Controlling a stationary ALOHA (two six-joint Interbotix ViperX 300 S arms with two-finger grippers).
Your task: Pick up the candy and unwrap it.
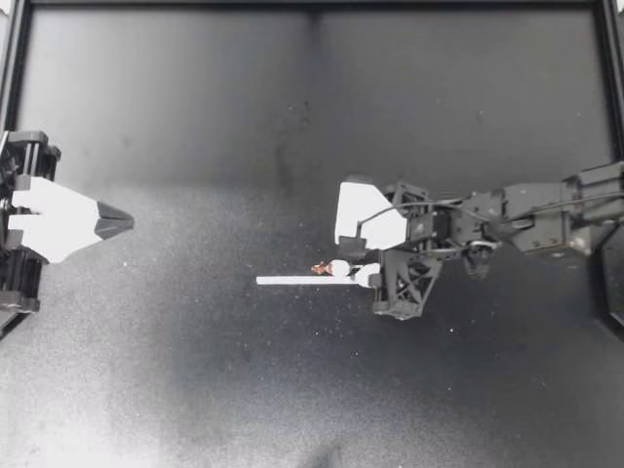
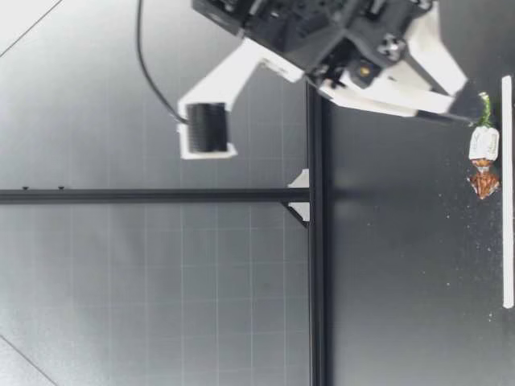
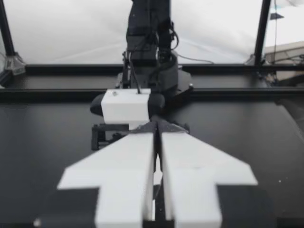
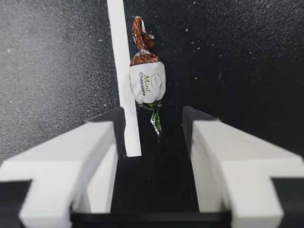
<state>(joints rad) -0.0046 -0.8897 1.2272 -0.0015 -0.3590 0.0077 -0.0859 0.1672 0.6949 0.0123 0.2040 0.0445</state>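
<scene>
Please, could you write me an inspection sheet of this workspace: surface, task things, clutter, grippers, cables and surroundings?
Surface: black table, with a few pale specks near the middle.
Job's things: one candy, wrapped, with a white body and brown and green twisted ends, lying flat.
Clutter: white strip lying flat alongside the candy.
Grippers: right gripper open and tilted, the candy's green end between its fingertips, not gripped; left gripper shut, empty, at the table's edge.
Cables: one black cable rising from the right gripper.
Surroundings: black frame rail around the table.
</scene>
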